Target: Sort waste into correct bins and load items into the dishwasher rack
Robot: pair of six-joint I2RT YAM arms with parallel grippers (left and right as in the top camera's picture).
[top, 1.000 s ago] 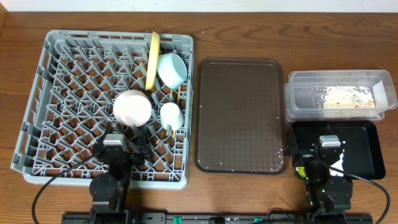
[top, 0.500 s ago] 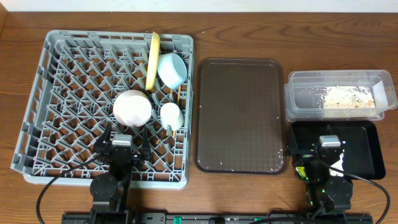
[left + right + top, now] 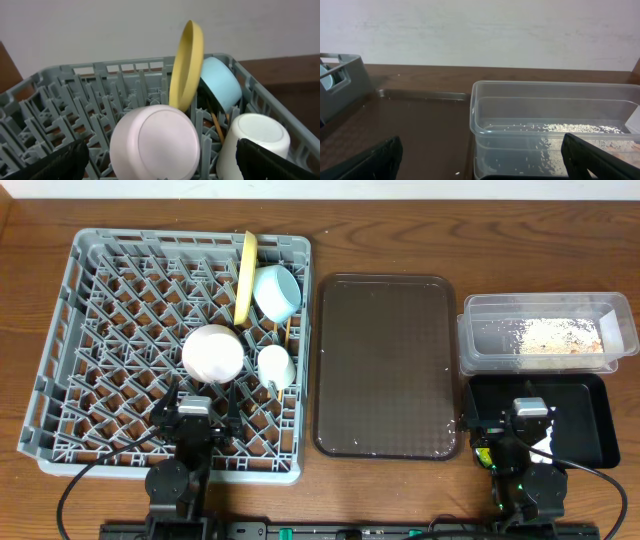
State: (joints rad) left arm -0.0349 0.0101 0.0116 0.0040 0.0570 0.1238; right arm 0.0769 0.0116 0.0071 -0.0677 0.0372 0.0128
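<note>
Grey dishwasher rack (image 3: 100, 330) held the yellow plate (image 3: 245, 278), white bowl (image 3: 212, 352), cup (image 3: 275, 364) and light blue bowl (image 3: 277, 291); the chopsticks (image 3: 288, 330) barely showed between them. The left gripper (image 3: 200, 398) and right gripper (image 3: 527, 405) stood spread and empty, and the right arm covered most of the napkin (image 3: 545, 443) in the black tub (image 3: 590, 415).

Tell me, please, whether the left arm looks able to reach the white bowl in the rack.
Probably yes: the left pincer hangs open just short of the white bowl, nothing between them, though the small white cup crowds its right side.

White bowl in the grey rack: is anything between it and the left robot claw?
Nothing visible. The upside-down round white bowl sits straight ahead of the open left gripper; only pegs of the grey plastic rack lie below.
</note>
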